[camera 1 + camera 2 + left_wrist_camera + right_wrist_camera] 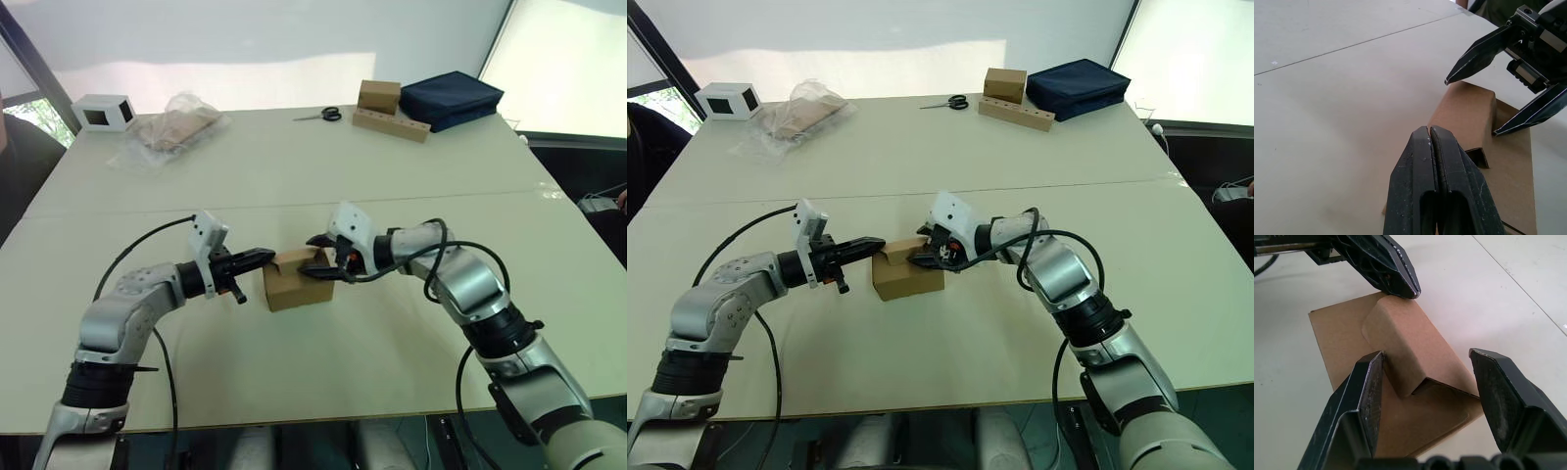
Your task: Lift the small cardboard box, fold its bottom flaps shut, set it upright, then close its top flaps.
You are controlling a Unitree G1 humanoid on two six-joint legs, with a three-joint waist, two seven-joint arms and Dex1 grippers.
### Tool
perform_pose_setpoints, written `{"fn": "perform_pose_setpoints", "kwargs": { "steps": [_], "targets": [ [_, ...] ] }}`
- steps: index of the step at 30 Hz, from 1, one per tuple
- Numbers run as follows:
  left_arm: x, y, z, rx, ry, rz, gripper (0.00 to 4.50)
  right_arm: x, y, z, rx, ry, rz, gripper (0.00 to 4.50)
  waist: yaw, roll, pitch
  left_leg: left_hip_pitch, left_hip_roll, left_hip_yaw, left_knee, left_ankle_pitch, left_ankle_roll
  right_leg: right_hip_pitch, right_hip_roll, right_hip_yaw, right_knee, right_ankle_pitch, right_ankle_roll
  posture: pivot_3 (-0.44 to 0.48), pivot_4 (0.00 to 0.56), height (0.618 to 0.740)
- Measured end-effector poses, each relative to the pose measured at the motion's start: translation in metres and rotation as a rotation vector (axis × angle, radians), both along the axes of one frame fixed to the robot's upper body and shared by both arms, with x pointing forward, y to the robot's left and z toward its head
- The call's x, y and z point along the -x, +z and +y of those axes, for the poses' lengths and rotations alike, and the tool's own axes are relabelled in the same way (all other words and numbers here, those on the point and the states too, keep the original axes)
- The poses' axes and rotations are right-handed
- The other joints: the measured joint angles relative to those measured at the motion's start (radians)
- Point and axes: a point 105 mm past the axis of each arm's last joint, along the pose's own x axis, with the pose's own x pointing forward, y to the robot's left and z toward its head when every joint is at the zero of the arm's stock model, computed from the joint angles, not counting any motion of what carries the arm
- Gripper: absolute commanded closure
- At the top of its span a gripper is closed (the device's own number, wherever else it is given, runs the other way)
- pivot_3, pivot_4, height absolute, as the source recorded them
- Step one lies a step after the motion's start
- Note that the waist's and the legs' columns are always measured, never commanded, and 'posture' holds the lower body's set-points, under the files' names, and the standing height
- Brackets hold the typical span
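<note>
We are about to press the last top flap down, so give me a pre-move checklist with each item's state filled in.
1. The small cardboard box stands on the table: ok.
2. One of the top flaps is still raised and bowed, not tucked: not ok.
3. Left gripper has its fingers shut, tip at the flap's edge, ready to push: ok.
4. Right gripper has its fingers open, straddling the raised flap: ok.
5. Bottom flaps folded shut: cannot tell, they are under the box.
6. Scissors, plastic bag and the other boxes lie at the far edge, away from the work: ok.
</note>
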Motion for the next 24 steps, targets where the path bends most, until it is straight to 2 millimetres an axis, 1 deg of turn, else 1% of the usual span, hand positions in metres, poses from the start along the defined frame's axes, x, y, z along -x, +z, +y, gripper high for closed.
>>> {"fn": "perform_pose_setpoints", "kwargs": {
  "steps": [12, 18, 21, 24],
  "targets": [
    [-0.001, -0.001, -0.001, -0.012, -0.004, -0.013, 4.5, -0.003, -0.001, 0.003, 0.011, -0.011, -0.04, 1.65, 0.0, 0.0, 0.0, 0.0, 0.0, 0.0, 0.0, 0.0, 0.0, 0.0, 0.0, 0.0, 0.0, 0.0, 0.0, 0.0, 0.15, 0.74],
    [-0.002, -0.001, 0.0, -0.012, -0.007, -0.019, 4.5, -0.003, -0.001, 0.004, 0.003, -0.012, -0.027, 1.65, 0.0, 0.0, 0.0, 0.0, 0.0, 0.0, 0.0, 0.0, 0.0, 0.0, 0.0, 0.0, 0.0, 0.0, 0.0, 0.0, 0.15, 0.74],
    [-0.003, -0.002, 0.0, -0.029, -0.007, -0.037, 4.5, 0.006, 0.0, 0.007, -0.068, 0.018, 0.061, 1.65, 0.0, 0.0, 0.0, 0.0, 0.0, 0.0, 0.0, 0.0, 0.0, 0.0, 0.0, 0.0, 0.0, 0.0, 0.0, 0.0, 0.15, 0.74],
    [-0.004, -0.002, -0.001, -0.047, -0.013, -0.057, 4.5, 0.017, 0.007, 0.009, -0.128, 0.065, 0.121, 1.65, 0.001, 0.0, 0.0, 0.0, 0.0, 0.0, 0.0, 0.0, 0.0, 0.0, 0.0, 0.0, 0.0, 0.0, 0.0, 0.0, 0.15, 0.74]
  ]
}}
